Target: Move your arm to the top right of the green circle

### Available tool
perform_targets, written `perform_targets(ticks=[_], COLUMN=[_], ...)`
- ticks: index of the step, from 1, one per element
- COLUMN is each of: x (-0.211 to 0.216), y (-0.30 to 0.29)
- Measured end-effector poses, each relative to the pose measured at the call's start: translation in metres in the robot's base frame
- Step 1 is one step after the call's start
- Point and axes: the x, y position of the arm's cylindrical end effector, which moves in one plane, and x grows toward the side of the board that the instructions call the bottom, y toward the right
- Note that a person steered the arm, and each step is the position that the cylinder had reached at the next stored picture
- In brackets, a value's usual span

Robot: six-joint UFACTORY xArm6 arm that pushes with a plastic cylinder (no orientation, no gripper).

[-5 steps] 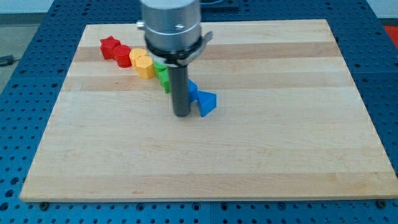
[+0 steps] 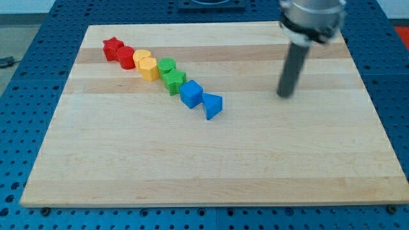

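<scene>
The green circle (image 2: pixel 166 66) sits in a diagonal row of blocks on the wooden board (image 2: pixel 211 166), upper left of centre. My tip (image 2: pixel 284 95) rests on the board far to the view's right of the green circle and slightly lower, touching no block. The row runs from the red star (image 2: pixel 112 46) and a red round block (image 2: pixel 126 57), through a yellow round block (image 2: pixel 141 59) and a yellow block (image 2: pixel 149 68), the green circle, a green star (image 2: pixel 173 81), a blue cube (image 2: pixel 191 93), to a blue triangle (image 2: pixel 213 105).
The board lies on a blue perforated table (image 2: pixel 25 70). The arm's grey body (image 2: pixel 313 16) hangs over the board's upper right part.
My tip has moved far to the view's right, from just left of the blue triangle to the board's right part. The green and blue blocks it hid now show. No block moved.
</scene>
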Motion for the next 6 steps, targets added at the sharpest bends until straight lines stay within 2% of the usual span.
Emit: perform_targets(ticks=[1,2,3,6], x=[-0.076,-0.095,-0.086,-0.061], y=[-0.065,-0.136,-0.177,-0.179])
